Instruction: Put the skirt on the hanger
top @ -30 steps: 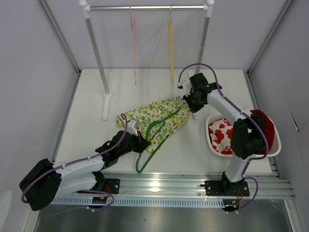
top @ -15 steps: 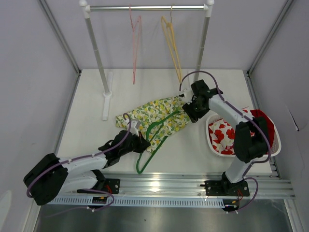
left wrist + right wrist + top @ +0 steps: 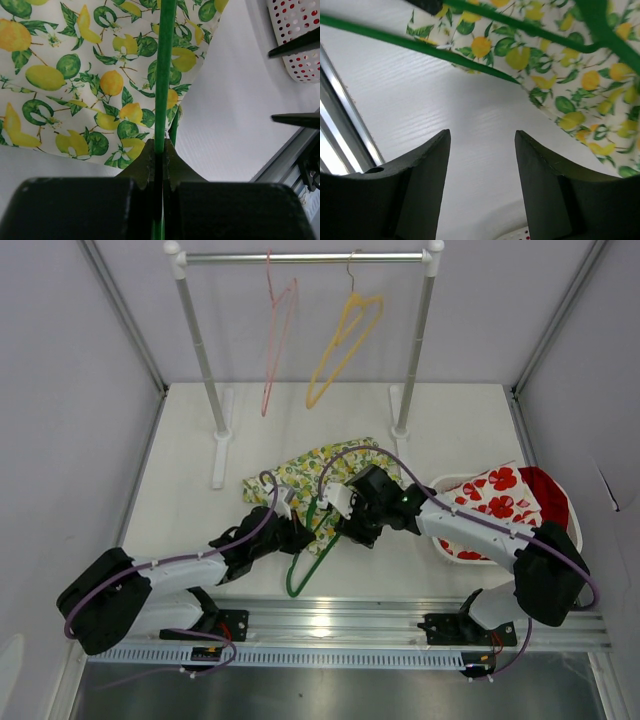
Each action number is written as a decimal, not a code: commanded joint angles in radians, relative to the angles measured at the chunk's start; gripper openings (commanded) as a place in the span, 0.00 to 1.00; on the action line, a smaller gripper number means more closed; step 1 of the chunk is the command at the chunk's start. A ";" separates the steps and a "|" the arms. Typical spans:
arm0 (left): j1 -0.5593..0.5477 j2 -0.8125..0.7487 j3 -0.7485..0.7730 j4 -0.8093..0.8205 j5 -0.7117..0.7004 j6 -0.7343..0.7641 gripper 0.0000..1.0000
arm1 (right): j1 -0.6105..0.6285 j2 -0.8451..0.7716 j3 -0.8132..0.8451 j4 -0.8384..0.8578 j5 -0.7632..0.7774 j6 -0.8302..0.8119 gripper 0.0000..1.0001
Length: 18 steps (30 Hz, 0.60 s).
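Note:
The lemon-print skirt [image 3: 300,475] lies crumpled on the white table, with the green hanger [image 3: 303,565] resting across its near edge. My left gripper [image 3: 298,535] is shut on the hanger's green bar [image 3: 165,75], with the skirt [image 3: 75,75] just beyond the fingers. My right gripper [image 3: 348,528] is open and empty, just right of the left gripper. In the right wrist view its fingers [image 3: 427,165] hover over bare table, with the hanger's bars [image 3: 420,45] and the skirt's edge [image 3: 580,90] ahead of them.
A white basket [image 3: 560,545] with red-and-white cloth [image 3: 490,502] stands at the right. A clothes rack [image 3: 300,256] at the back carries a pink hanger [image 3: 278,340] and a yellow hanger [image 3: 345,335], both swung sideways. A metal rail [image 3: 330,615] runs along the near edge.
My right arm has swung from the skirt's far right end to its near edge beside the left gripper. The rack hangers swung. The skirt bunched slightly.

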 commanded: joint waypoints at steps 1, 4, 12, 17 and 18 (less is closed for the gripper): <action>0.009 0.031 0.017 -0.073 0.030 0.009 0.00 | 0.002 -0.003 -0.085 0.184 0.018 -0.051 0.60; 0.011 0.036 0.014 -0.072 0.039 0.010 0.00 | 0.003 -0.012 -0.162 0.293 0.056 -0.077 0.58; 0.018 0.027 0.015 -0.084 0.046 0.019 0.00 | 0.016 -0.002 -0.267 0.546 0.140 -0.091 0.47; 0.020 0.025 0.070 -0.095 0.049 0.026 0.00 | 0.019 0.017 -0.316 0.677 0.173 -0.114 0.40; 0.020 0.025 0.025 -0.093 0.049 0.026 0.00 | 0.020 0.023 -0.317 0.692 0.170 -0.120 0.40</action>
